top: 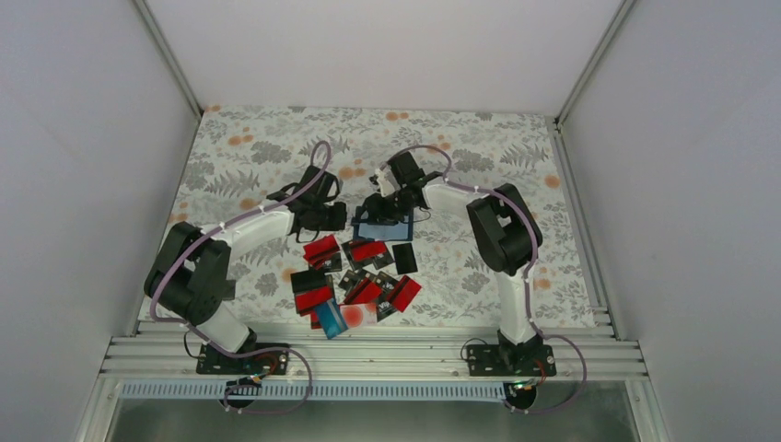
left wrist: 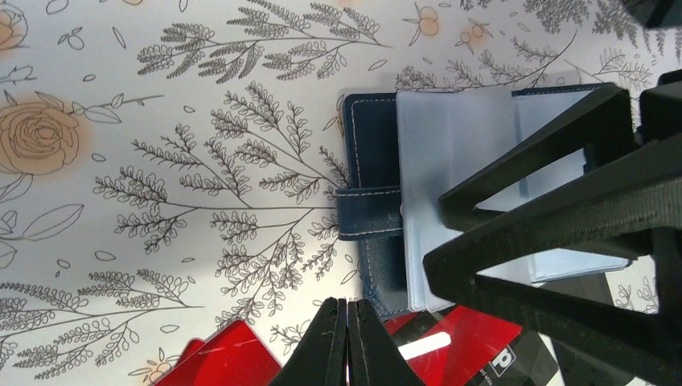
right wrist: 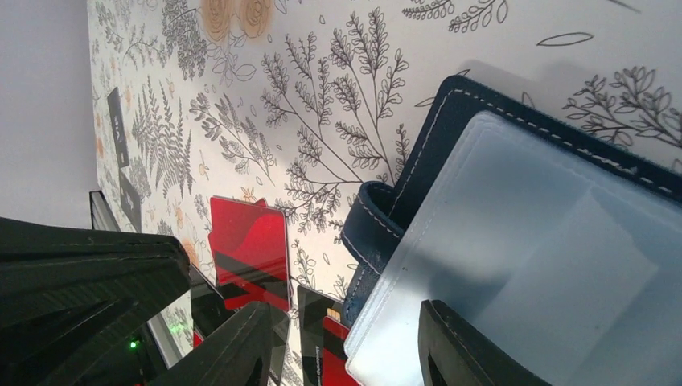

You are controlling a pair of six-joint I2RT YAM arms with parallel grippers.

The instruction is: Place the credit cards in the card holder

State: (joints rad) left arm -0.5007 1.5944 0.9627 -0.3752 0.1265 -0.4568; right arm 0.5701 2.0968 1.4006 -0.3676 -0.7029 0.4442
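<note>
The right gripper [right wrist: 346,322], spread, hides much of the open holder [left wrist: 374,161] and seems to straddle its near corner. From above, the holder lies at 3 o'clock of the left gripper [left wrist: 347,305], which is pressed together.

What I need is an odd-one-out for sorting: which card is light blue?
The light blue card at the near edge of the pile, lowest in the top view; the rest are red-and-black, black or pale.

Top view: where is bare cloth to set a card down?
Free: the far strip between the card holder and the back wall, and the patch right of the right arm. Crowded: the credit cards fill the near centre, and the left hand and right hand sit at the holder.
</note>
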